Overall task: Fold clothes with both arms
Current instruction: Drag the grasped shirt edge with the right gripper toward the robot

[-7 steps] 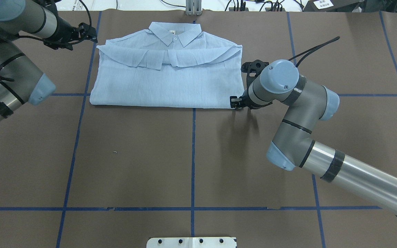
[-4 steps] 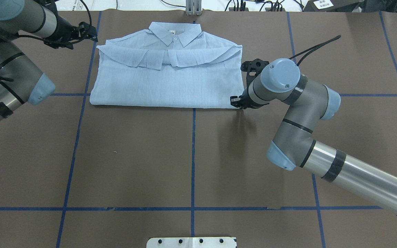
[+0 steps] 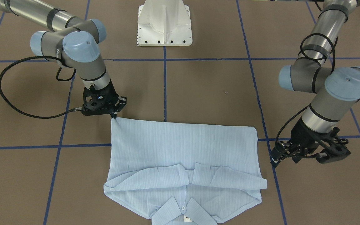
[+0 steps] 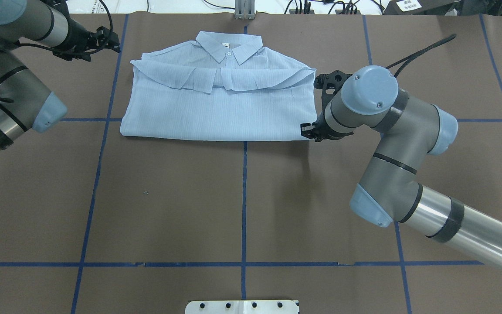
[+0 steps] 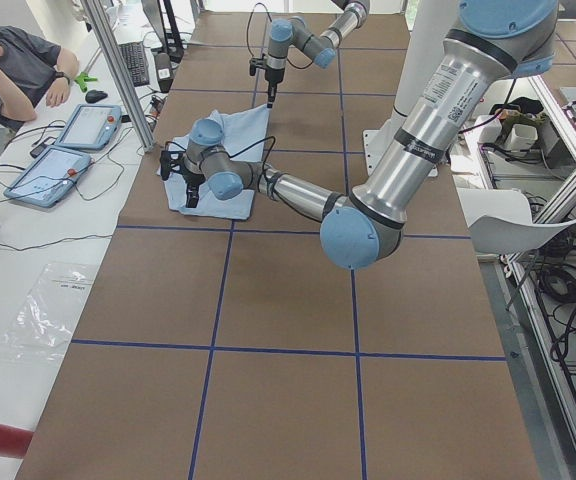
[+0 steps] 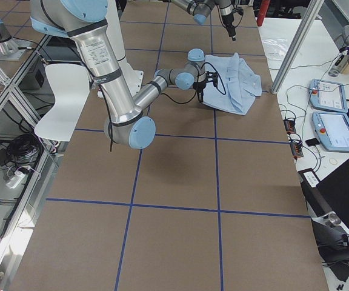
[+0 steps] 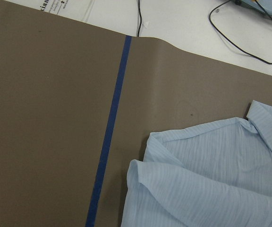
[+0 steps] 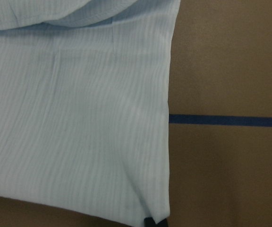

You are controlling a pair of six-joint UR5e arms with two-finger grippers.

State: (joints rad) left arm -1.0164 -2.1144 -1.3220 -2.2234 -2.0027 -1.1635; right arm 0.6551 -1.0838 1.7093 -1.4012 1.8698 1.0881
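The pale-blue shirt lies folded flat at the far middle of the table, collar at the far edge and sleeves folded across the chest. My right gripper is shut on the shirt's near right corner, a little above the table. In the front-facing view the gripper pinches that corner of the shirt. The right wrist view shows the cloth and a dark fingertip at the corner. My left gripper hangs off the shirt's far left corner, apart from it; it looks open and empty. The left wrist view shows the sleeve fold.
Brown table cover with a grid of blue tape lines. The white pedestal base sits at the near edge. Cables and a metal post run along the far edge. A seated person and tablets are beyond the table.
My right gripper has moved up and slightly to the right, and the whole shirt has slid right with it. The left arm has barely moved.
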